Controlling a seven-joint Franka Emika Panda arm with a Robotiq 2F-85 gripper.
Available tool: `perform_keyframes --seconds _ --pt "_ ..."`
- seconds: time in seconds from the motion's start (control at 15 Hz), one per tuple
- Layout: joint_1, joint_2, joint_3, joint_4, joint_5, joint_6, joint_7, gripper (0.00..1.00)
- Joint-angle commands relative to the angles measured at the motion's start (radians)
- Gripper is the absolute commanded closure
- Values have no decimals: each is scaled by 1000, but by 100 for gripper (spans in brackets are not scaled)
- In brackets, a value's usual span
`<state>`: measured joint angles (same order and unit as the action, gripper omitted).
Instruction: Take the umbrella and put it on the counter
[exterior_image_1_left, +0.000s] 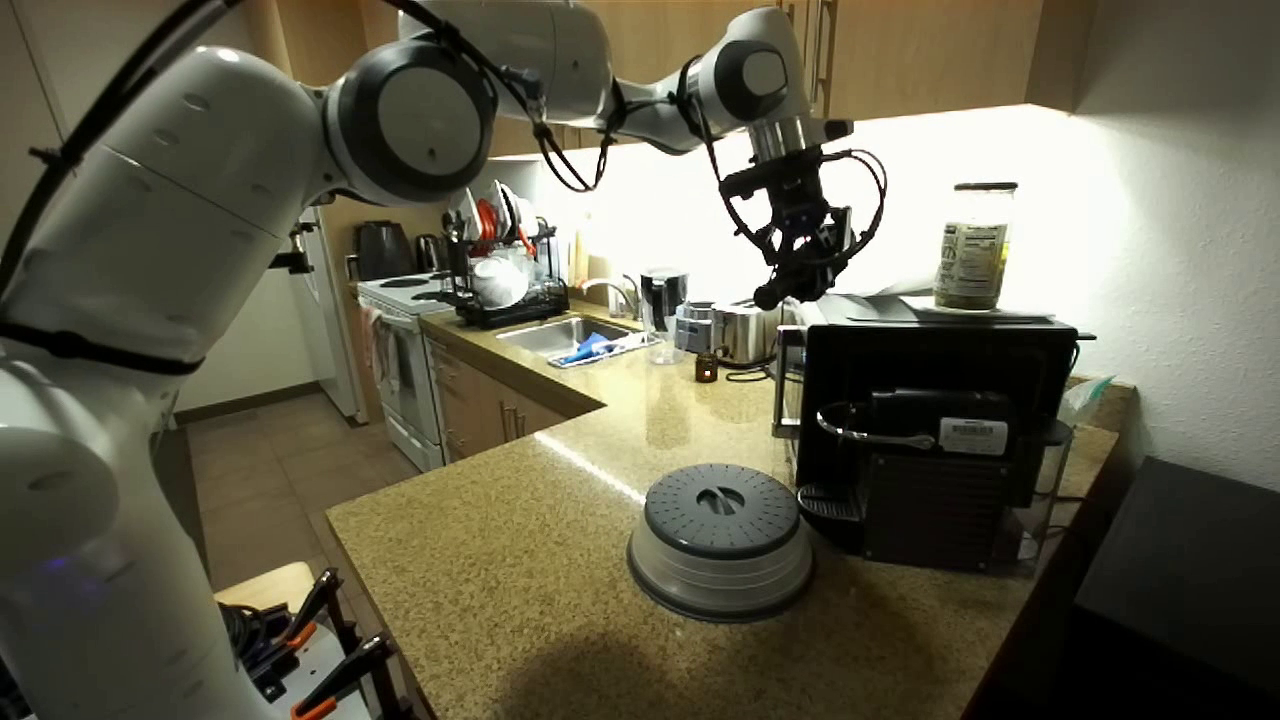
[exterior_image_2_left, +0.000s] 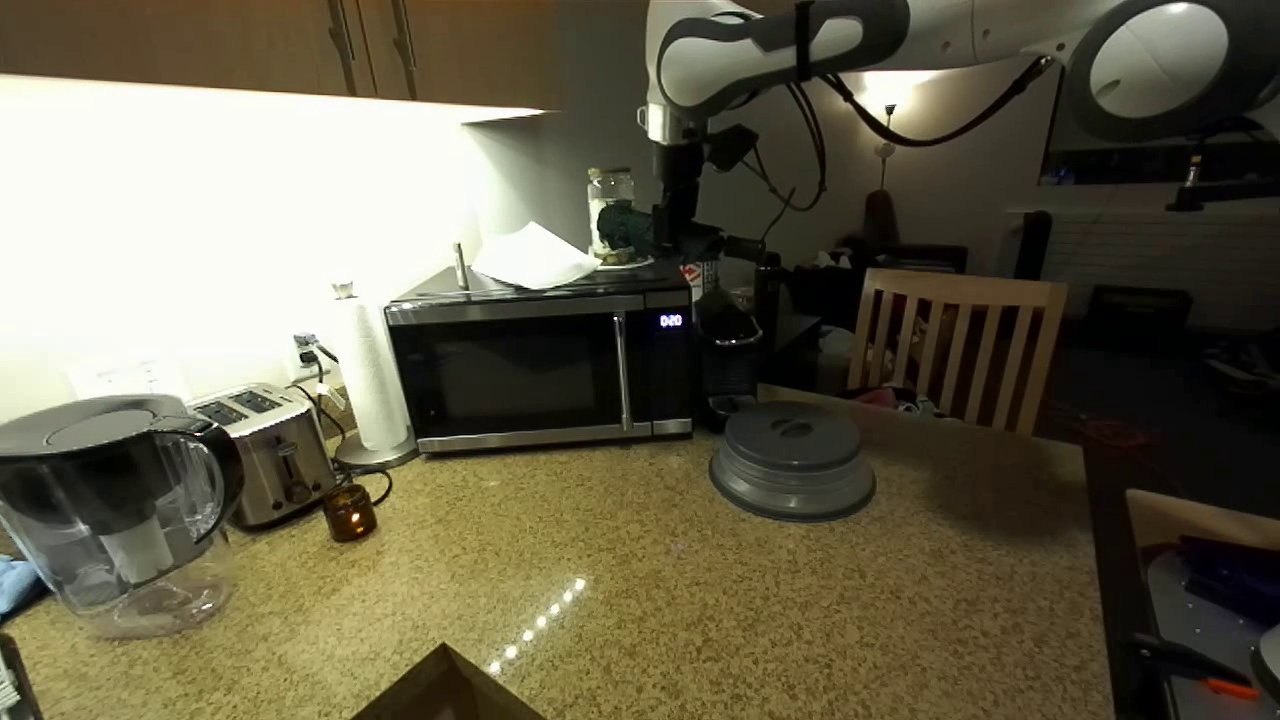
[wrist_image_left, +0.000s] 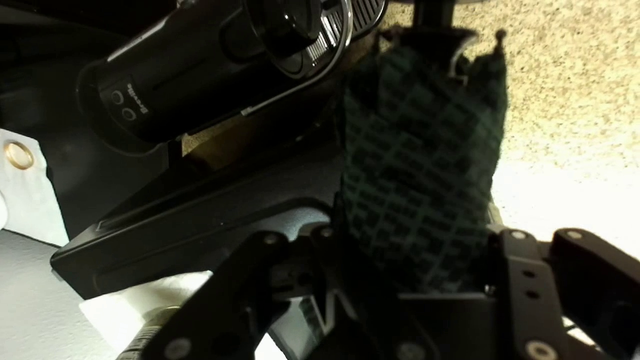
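At the left of an exterior view, a clear plastic water pitcher (exterior_image_2_left: 110, 480) with a black lid stands on the broad tan speckled stone-look counter (exterior_image_2_left: 620, 570). Then come a brushed-steel toaster (exterior_image_2_left: 280, 460) and an upright white paper-towel roll (exterior_image_2_left: 370, 380). Next is a boxy black-and-steel microwave (exterior_image_2_left: 520, 372), bearing a tall lidded glass jar (exterior_image_2_left: 609, 187). Across the face of that jar, from this angle, shows the short dark green and black folded umbrella (exterior_image_2_left: 624, 230), held well above the counter by the black two-fingered gripper (exterior_image_2_left: 680, 235); the wrist view shows the jaws closed on its patterned fabric. Farther right, a round grey domed dish cover (exterior_image_2_left: 792, 478) sits on the counter, and past it stands a pale wooden slatted chair (exterior_image_2_left: 965, 290).
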<state>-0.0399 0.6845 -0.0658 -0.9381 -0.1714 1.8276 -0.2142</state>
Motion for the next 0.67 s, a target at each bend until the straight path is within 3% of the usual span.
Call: perform_keyframes --seconds 0.0,0.6 --pt "-2 16 -4 38 3 -49 5 86" --pt "-1 35 -16 50 -2 -100 7 86"
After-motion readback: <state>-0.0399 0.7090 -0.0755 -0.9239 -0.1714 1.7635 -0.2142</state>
